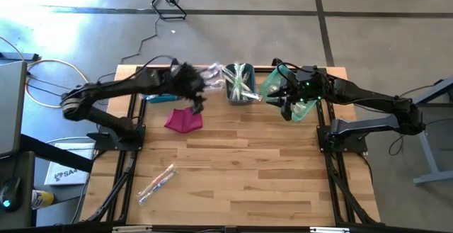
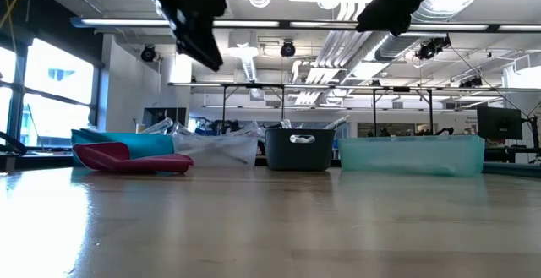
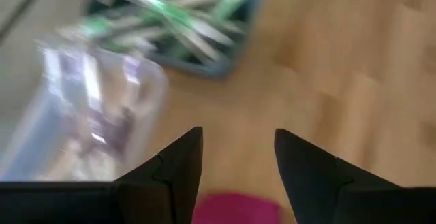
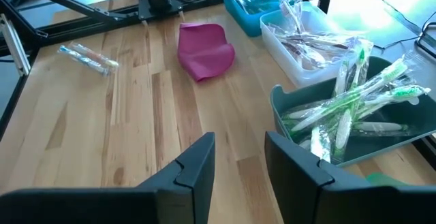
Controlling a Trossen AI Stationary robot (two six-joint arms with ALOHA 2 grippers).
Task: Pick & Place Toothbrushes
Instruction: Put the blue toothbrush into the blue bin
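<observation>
Toothbrushes [image 1: 157,182], a wrapped pair or so, loose on the counter [image 1: 248,176], well in front of the grey bin [image 1: 239,84] and off to its left; exact count hard to tell. Closer to the grey bin, just front-left of it: magenta pouch [image 1: 184,120], flat on the wood. Above that pouch, left of the grey bin: left gripper [image 3: 238,139], raised clear of the counter, fingers partly apart, nothing between them. Right of the grey bin, over the teal bin [image 1: 272,84]: right gripper [image 4: 238,139], fingers partly apart, likewise empty, apparently waiting. Inside the grey bin itself: a heap of green-and-white toothbrushes [image 4: 354,101], lying crosswise. Left of the grey bin, along the far edge: clear bin [image 4: 300,47] with more wrapped ones, then blue bin [image 4: 248,9] beyond.

Probably the step in hand: fetching the loose ones with the left gripper. Swing away from the grey bin, well past the pouch, before descending. Line the fingers up across the handles, not along them. Come straight down, close on the middle of one handle. Expect slippery wrapping; squeeze firmly, lift level. Carry high over the pouch, release only above the grey bin's opening, low enough to avoid bouncing off the heap.
</observation>
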